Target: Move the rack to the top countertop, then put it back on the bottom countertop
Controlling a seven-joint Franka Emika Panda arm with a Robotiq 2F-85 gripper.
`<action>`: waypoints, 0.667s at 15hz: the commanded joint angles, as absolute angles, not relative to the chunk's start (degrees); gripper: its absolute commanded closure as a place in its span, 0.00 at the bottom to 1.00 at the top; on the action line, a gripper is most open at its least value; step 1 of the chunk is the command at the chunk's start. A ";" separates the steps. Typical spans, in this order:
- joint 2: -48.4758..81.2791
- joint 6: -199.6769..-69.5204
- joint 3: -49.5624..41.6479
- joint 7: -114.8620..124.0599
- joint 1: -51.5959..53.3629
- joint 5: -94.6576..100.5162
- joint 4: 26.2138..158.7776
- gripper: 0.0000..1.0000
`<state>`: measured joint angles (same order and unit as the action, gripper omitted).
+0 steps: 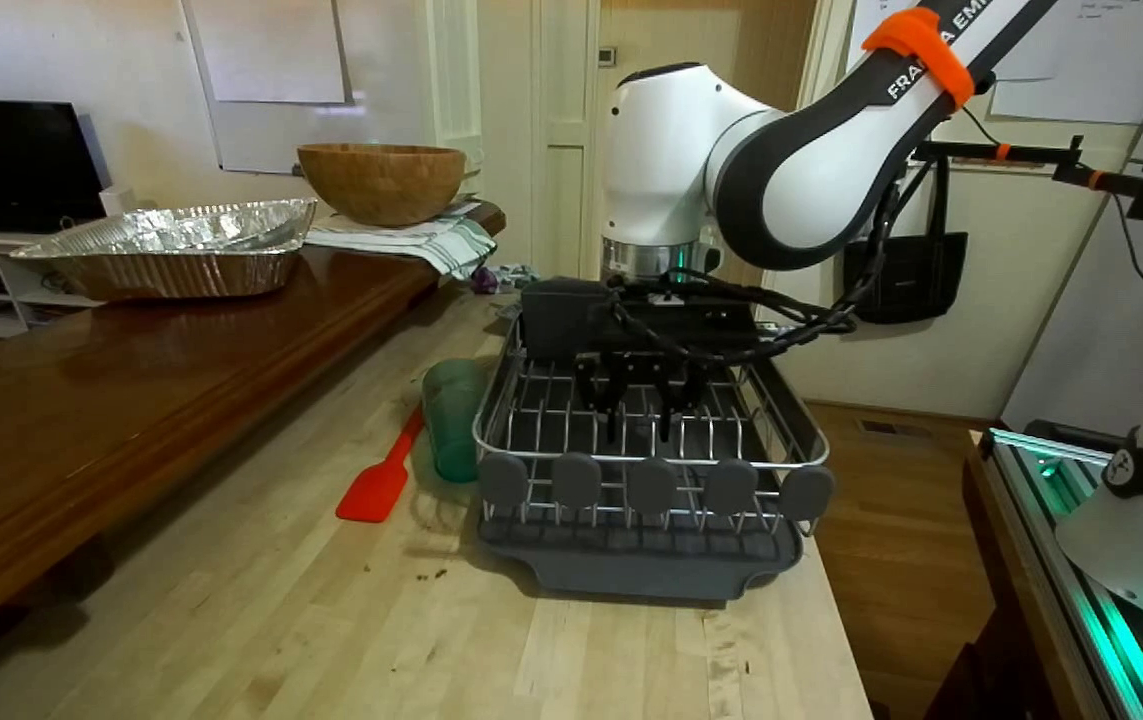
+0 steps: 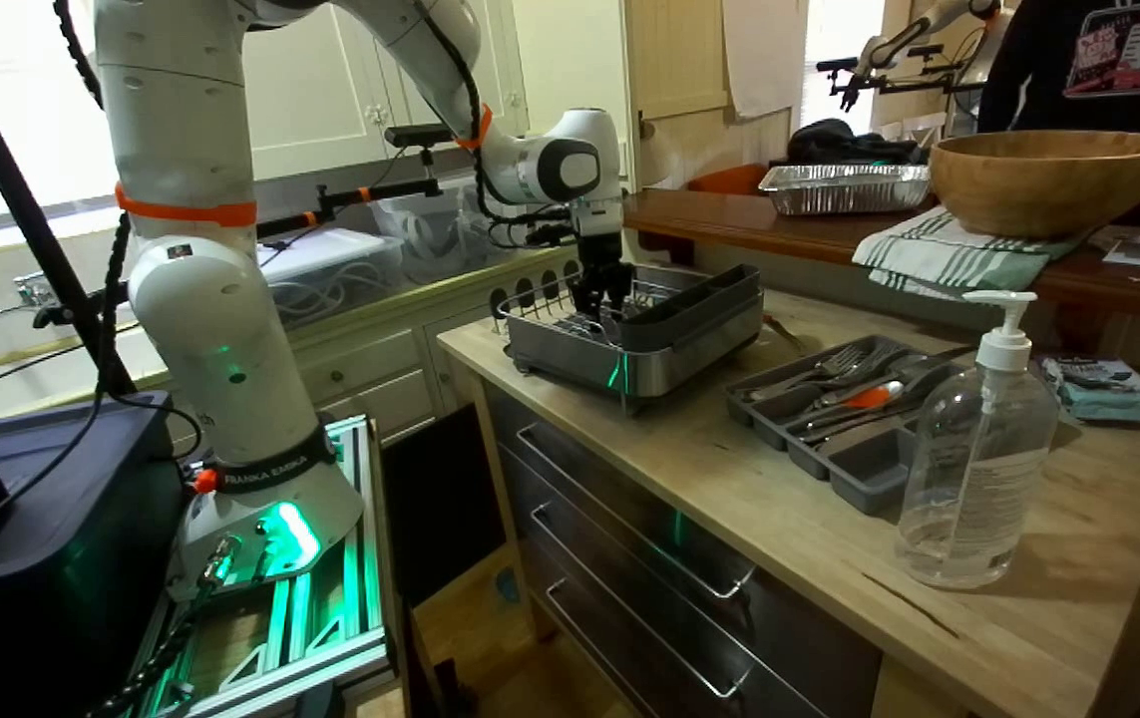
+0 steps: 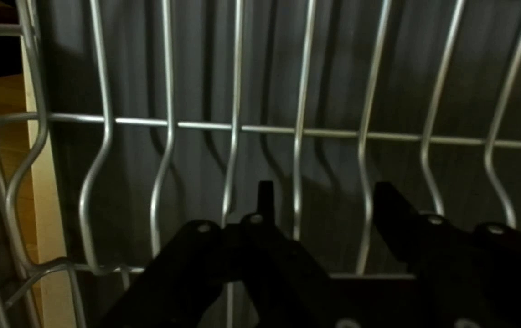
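Rack point(image 1: 651, 485) lies beneath the gripper point(image 3: 326, 196), whose two fingertips point(image 3: 265, 193) reach in from six o'clock in the wrist view, parted partway and pinching nothing that shows; whether they touch the wires point(image 3: 304, 68) cannot be told. The rack rests on the bottom countertop point(image 1: 331, 610), close to its edge. By that, the step in hand is either taking hold for the lift or letting go after the return; which one cannot be told. Lifting would call for closing on a sturdy wire, finishing for rising straight out without snagging one. Outward, with the rack as the clock's centre in an exterior view, one rack is seen, with five grey discs point(image 1: 576, 482) along its six o'clock end. Just beside it at nine o'clock stands one green cup point(image 1: 451, 420), and near that lies one red spatula point(image 1: 376, 490). One top countertop point(image 1: 81, 380) runs beyond, bearing one foil pan point(image 1: 181, 275) at ten o'clock and one wooden bowl point(image 1: 381, 185) on a striped towel point(image 1: 451, 250) towards eleven. In an exterior view, one cutlery tray point(image 2: 859, 491) lies at the rack's four o'clock, its overlapping cutlery point(image 2: 874, 396) uncountable, and one pump bottle point(image 2: 973, 499) stands past it.
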<state>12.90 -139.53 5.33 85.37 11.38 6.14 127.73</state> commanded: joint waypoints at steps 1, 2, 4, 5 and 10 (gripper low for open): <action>12.58 -139.88 4.78 84.81 11.86 6.46 127.81 0.15; 12.17 -139.62 4.84 84.61 11.92 6.77 127.86 0.08; 11.30 -138.98 4.97 84.21 12.16 7.44 127.89 0.00; 11.02 -138.95 5.02 84.21 12.29 7.70 127.89 0.00; 10.20 -137.57 5.46 82.34 12.74 7.93 127.81 0.04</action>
